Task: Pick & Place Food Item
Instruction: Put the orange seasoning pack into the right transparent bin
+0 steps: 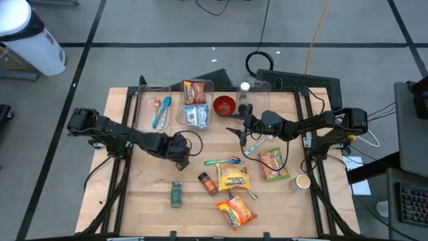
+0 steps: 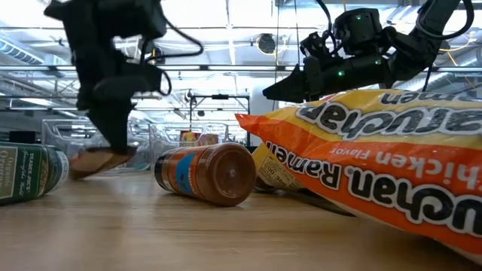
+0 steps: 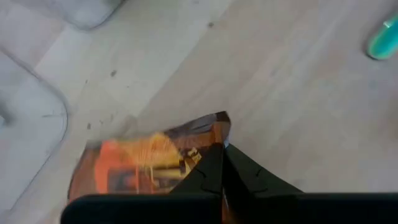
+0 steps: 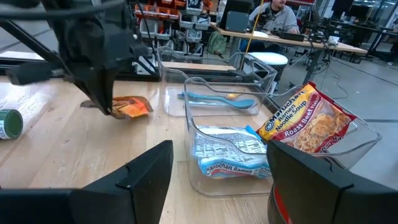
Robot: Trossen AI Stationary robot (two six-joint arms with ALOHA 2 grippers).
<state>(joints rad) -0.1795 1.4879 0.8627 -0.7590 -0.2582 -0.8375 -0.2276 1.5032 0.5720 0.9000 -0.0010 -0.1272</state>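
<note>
looking down from the high view: left gripper point(image 1: 179, 151) low on the wooden table point(image 1: 147, 201), right gripper point(image 1: 242, 127) beside the clear bins point(image 1: 198, 104). left wrist view: fingers pinched together on a crinkly orange packet point(image 3: 146, 165). right wrist view: right fingers point(image 4: 146, 171) spread apart, holding nothing.

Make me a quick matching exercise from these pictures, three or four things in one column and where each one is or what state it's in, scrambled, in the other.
1. Left gripper
2. Right gripper
3. Blue spoon
4. Green jar

a. lying in a clear bin
b. open, above the table
c. lying on the bare table
d. shut on an orange packet

Pairs: 1-d, 2-b, 3-a, 4-c
</note>
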